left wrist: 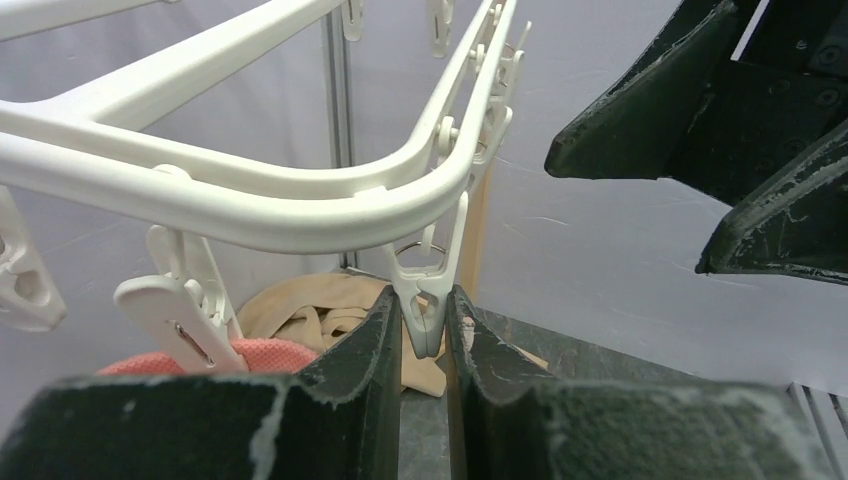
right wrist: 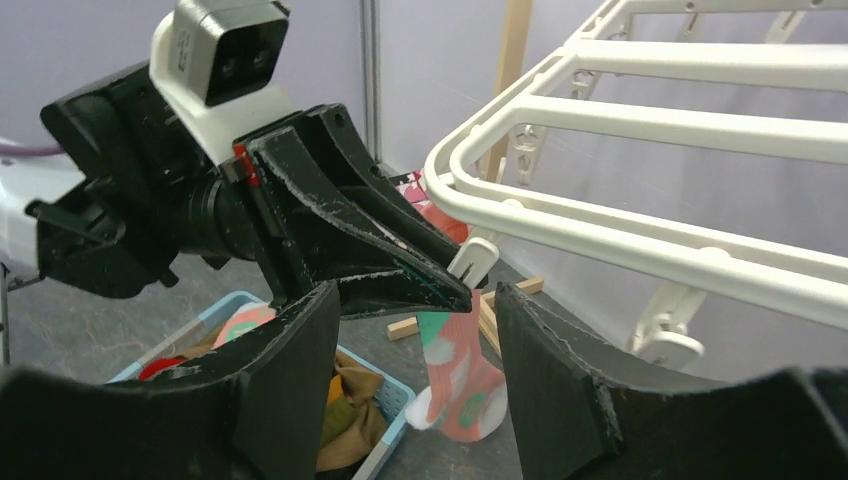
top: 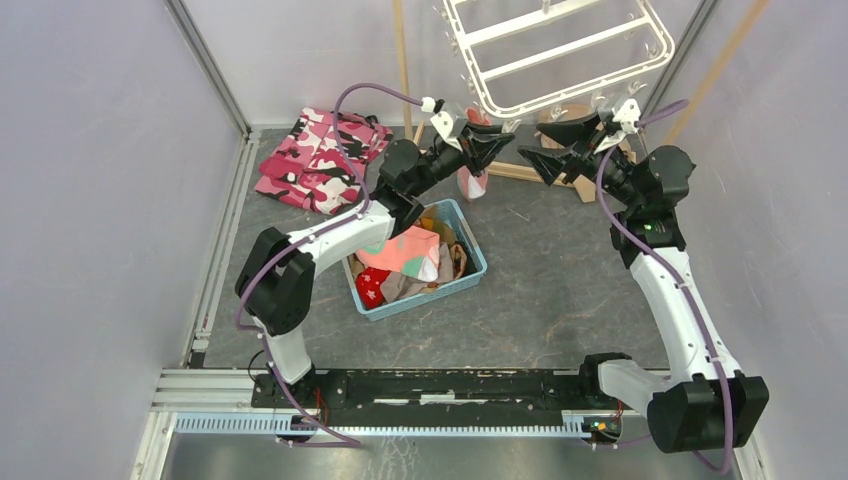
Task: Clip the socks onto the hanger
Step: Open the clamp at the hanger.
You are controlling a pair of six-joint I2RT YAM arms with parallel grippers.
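- left gripper (right wrist: 450, 290): pinched down on one white clip peg (left wrist: 424, 300) at the hanger's near corner. The jaws are nearly together and the peg is squeezed between the pads.
- left arm: elbow kicked out to the left, forearm running diagonally up and right over the blue basket (top: 430, 292), wrist tipped up toward the rim.
- right gripper (right wrist: 415, 310): jaws spread wide with nothing in them, not touching anything as far as I can see. It's pointed straight at the left gripper, tips close but apart.
- right arm: comes up from its base on the right, wrist bent over to the left.
- salmon-pink sock (right wrist: 455, 385) with teal and white patches: hangs off a peg right by the left fingertips, and in the right wrist view it sits in the gap between the right fingers. Honestly can't tell if it's the squeezed peg or the one next to it.
- hanger (left wrist: 250, 200): white frame up above both grippers, pegs dangling along its rim.
- other socks (top: 405, 255): piled in the basket under the left forearm.
- further out: pink camo garment (top: 320, 160) on the floor at far left, wooden stand (right wrist: 515, 80) behind the hanger.
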